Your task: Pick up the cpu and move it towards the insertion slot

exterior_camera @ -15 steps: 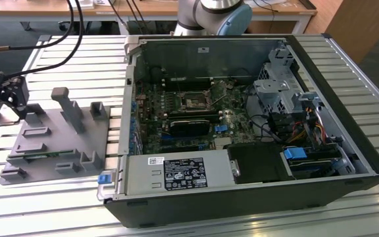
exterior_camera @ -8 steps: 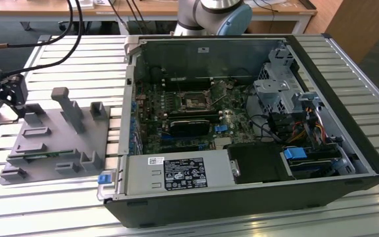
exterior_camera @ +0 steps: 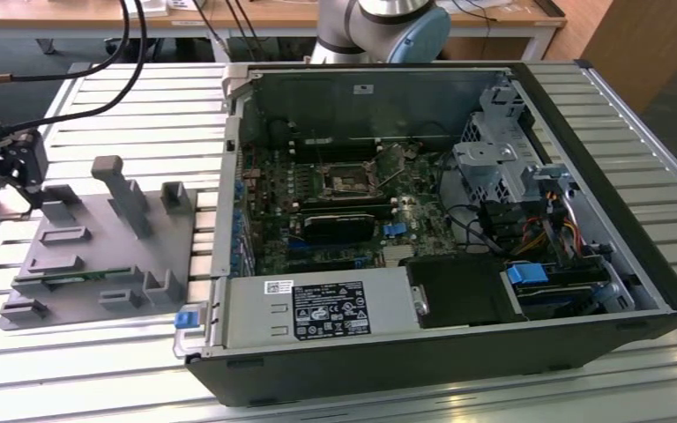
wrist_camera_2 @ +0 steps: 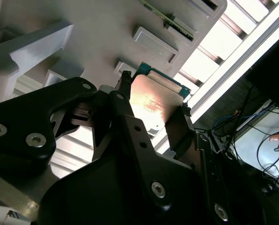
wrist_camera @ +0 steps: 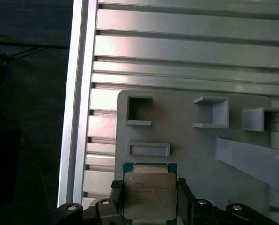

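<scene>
Gripper: in the exterior view the gripper [exterior_camera: 15, 176] hangs at the far left, over the left edge of the fixture plate [exterior_camera: 80, 257]; black cables run up from it.
Tool state: pinching the cpu [wrist_camera: 150, 194]; in both wrist views the black fingers [wrist_camera: 115, 186] press on two opposite edges of the chip; the jaws stand one chip-width apart.
Cpu: in the second wrist view its silvery lid [wrist_camera_2: 153, 105] sits between the fingertips, with the green rim showing along the far edge; in the first wrist view it lies over the plate's edge, just beside a shallow rectangular pocket [wrist_camera: 148, 149].
Fixture plate: grey, carrying raised blocks and one tall post [exterior_camera: 121, 189]; it rests on the slatted aluminium table [exterior_camera: 138, 97].
Computer case: the open tower [exterior_camera: 621, 220] lies on its side to the exterior view's right of the plate; the motherboard [exterior_camera: 315, 203] is exposed.
Insertion slot: the square socket with a silver frame [exterior_camera: 345, 181] sits on the board, well apart from the gripper.
Power supply: the grey box [exterior_camera: 315, 310] sits at the case's near edge.
Drive cage: metal [exterior_camera: 492, 163]; it stands on the exterior view's right.
</scene>
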Tool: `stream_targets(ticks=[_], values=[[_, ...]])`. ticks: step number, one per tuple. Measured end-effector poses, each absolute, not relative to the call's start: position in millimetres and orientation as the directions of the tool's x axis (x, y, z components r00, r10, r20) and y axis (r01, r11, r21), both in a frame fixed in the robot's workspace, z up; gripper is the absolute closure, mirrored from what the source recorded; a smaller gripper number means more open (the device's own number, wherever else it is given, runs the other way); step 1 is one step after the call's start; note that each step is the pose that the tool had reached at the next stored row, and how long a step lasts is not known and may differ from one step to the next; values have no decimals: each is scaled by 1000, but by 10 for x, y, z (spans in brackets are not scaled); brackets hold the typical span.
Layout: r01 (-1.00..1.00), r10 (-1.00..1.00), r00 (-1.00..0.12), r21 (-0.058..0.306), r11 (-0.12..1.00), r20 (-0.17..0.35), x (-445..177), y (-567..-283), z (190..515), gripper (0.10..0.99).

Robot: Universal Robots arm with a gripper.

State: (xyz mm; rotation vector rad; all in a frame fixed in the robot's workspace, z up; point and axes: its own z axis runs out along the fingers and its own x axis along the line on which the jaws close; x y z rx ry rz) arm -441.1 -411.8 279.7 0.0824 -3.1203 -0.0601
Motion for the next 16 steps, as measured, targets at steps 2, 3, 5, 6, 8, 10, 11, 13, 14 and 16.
stream_targets(ticks=[2, 3, 5, 6, 8, 10, 11, 13, 14, 16], values=[[-52, -53, -998, 39, 998, 19, -4410, -4118, 2803, 545], [-52, -53, -998, 39, 998, 19, -4410, -4118, 2805, 545], [-52, -53, -998, 39, 998, 19, -4411, -4118, 2811, 545], [-52, -53, -998, 39, 998, 19, -4411, -4118, 2815, 545], [-52, -53, -998, 39, 998, 19, -4410, -4118, 2824, 545], [-52, -53, -998, 39, 998, 19, -4410, -4118, 2831, 545], [-52, -53, -998, 39, 998, 18, -4410, -4118, 2833, 545], [-52, -53, -998, 39, 998, 19, -4410, -4118, 2839, 545], [-52, -53, -998, 39, 998, 19, -4410, -4118, 2842, 545], [-52, -53, -998, 39, 998, 19, -4410, -4118, 2846, 545]])
